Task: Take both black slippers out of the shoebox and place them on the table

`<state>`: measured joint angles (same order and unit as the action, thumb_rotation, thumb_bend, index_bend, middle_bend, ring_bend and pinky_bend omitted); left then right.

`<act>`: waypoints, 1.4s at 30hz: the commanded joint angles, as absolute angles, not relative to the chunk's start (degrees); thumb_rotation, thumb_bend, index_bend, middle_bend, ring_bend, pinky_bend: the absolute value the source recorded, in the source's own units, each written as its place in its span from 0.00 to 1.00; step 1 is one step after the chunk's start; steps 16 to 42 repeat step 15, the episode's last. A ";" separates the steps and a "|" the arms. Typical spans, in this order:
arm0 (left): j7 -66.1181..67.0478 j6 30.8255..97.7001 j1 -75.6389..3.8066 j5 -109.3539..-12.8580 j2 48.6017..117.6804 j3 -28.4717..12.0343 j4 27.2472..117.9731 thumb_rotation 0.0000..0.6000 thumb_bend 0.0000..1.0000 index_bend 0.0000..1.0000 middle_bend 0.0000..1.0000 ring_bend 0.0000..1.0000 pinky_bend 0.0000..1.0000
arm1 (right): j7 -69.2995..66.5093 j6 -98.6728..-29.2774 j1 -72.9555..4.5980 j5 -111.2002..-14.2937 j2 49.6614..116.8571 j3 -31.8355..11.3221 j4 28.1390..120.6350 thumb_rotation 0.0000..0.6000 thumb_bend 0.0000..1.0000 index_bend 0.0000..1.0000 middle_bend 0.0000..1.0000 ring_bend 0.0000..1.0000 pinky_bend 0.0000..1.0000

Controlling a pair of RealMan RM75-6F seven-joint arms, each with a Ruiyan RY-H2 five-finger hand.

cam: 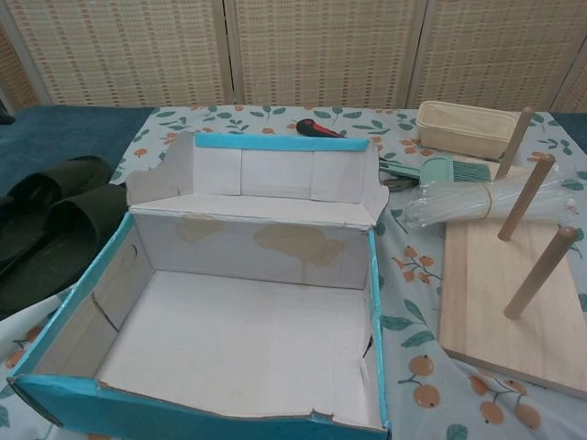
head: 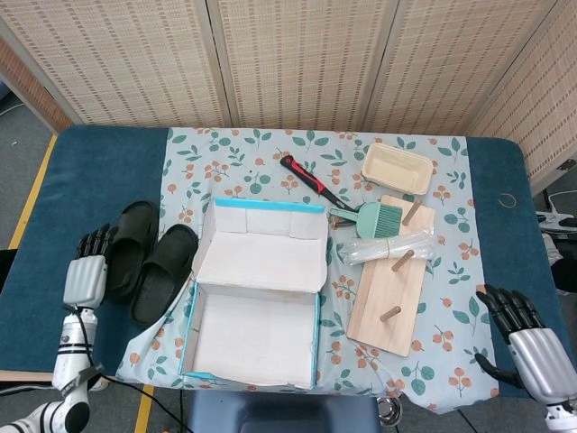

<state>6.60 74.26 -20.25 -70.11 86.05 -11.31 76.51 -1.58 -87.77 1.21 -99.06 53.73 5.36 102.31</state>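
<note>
Two black slippers lie side by side on the table left of the shoebox: one slipper (head: pixel 126 248) on the blue cloth, the other slipper (head: pixel 165 272) nearer the box. The chest view shows the pair (cam: pixel 50 229) at its left edge. The shoebox (head: pixel 255 311) stands open and empty, its lid (head: pixel 263 244) tilted back; the same shoebox (cam: pixel 229 339) fills the chest view. My left hand (head: pixel 86 273) hovers just left of the slippers, fingers spread, holding nothing. My right hand (head: pixel 529 338) is at the table's front right corner, open and empty.
Right of the box lie a wooden peg board (head: pixel 392 284), a bundle of clear sticks (head: pixel 392 245), a green brush (head: pixel 370 216), a red-handled tool (head: pixel 306 178) and a cream tray (head: pixel 397 168). A floral cloth (head: pixel 243 158) covers the table's middle.
</note>
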 commanded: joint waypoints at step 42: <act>7.78 99.11 -0.15 -93.27 71.85 5.50 86.45 1.00 0.40 0.00 0.00 0.00 0.03 | 6.61 -90.50 3.00 -96.05 57.42 3.01 102.16 1.00 0.15 0.00 0.00 0.00 0.00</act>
